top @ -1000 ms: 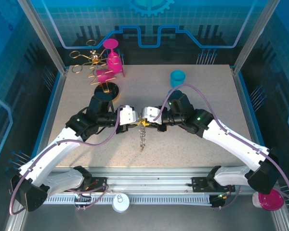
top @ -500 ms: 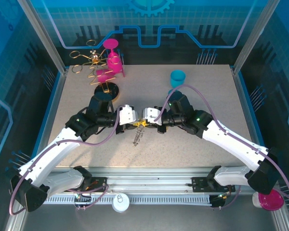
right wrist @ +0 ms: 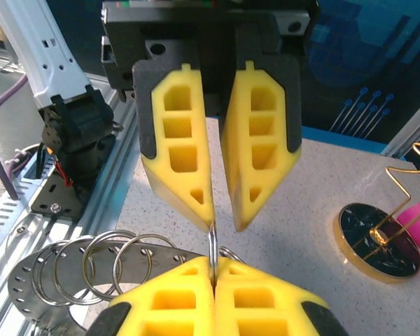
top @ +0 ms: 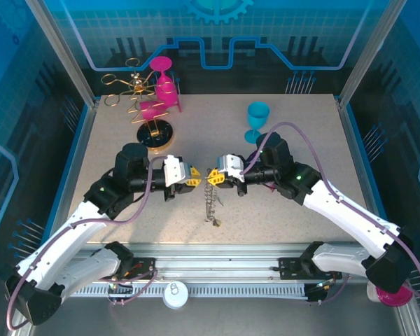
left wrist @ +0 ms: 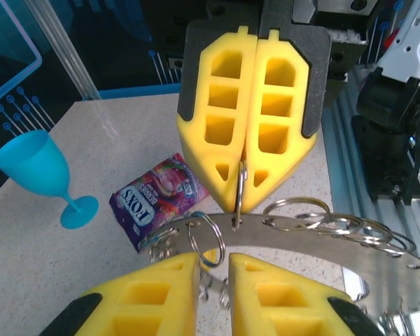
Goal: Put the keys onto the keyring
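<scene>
While right gripper (top: 211, 176) pinches it, keyring (top: 210, 201) dangling, lengthwise toward near edge

Top cam was fixed high over the near edge, tilted down and facing far. Wide shot, whole table (top: 301, 203) in frame. Left wrist cam rode just behind the left claw (top: 194, 176), very close, and looked right and slightly down along its fingers, with the blue goblet (left wrist: 38, 164) in its background on the far side. Right wrist cam was the mirror: just behind the right claw (top: 212, 176), close, facing left, with the gold stand (right wrist: 378, 241) in its far background. Each wrist cam saw the other claw head-on. Both shared the claw tips and the keyring (left wrist: 294, 225) between them. Top cam covered that same spot near table centre.
</scene>
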You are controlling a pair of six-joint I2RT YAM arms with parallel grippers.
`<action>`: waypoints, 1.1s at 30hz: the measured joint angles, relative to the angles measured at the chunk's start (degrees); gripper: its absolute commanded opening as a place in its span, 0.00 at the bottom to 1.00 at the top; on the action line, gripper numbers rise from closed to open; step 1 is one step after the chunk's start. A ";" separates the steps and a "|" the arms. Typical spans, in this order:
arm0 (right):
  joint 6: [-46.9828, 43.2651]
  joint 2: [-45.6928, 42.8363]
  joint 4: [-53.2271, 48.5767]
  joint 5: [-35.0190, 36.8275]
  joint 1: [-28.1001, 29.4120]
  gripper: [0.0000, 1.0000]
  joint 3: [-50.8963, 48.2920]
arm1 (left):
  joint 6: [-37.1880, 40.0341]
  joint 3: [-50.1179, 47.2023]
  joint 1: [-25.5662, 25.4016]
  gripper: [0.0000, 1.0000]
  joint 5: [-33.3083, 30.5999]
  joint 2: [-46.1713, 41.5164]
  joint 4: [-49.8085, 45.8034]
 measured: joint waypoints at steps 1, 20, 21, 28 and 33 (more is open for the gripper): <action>0.20 0.07 0.33 -0.50 0.00 0.00 0.00 | -0.48 -0.09 0.00 0.18 0.44 0.00 0.39; 1.95 1.49 2.95 -1.25 0.07 0.00 0.00 | -3.58 -0.35 0.26 0.23 4.39 0.74 3.63; 2.01 1.49 3.06 -1.05 0.07 0.00 0.00 | -3.58 -0.35 0.26 0.22 4.39 0.74 3.67; 2.40 1.70 3.21 -1.36 0.24 0.00 0.00 | -3.63 -0.37 0.28 0.12 4.37 0.81 4.94; 2.58 2.34 3.15 -1.05 0.24 0.00 0.02 | -4.13 -0.39 0.52 0.00 4.35 1.49 5.55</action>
